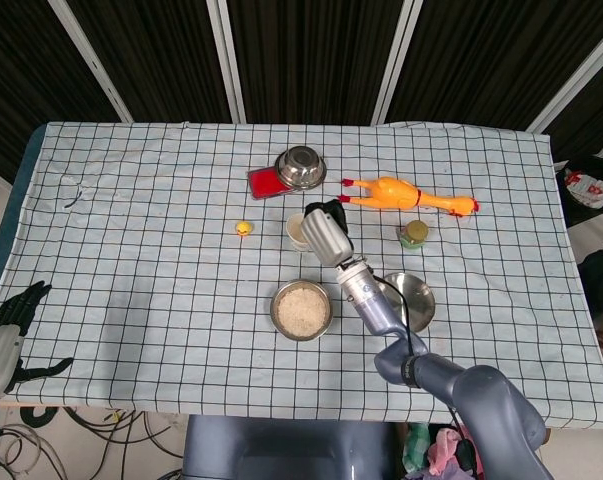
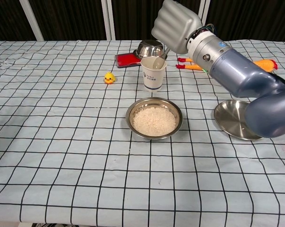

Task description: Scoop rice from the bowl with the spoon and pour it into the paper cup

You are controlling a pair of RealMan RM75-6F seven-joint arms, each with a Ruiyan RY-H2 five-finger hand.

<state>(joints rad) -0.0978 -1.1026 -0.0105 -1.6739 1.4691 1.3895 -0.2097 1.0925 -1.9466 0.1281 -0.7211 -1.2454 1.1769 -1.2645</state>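
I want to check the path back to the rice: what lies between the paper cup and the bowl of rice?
Nothing: between the paper cup and the bowl of rice only bare checked tablecloth shows, clearest in the chest view.

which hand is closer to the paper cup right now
Right. The right hand holds the spoon tipped into the paper cup, directly over its rim. The left hand is over the table's near left corner, far from the cup.
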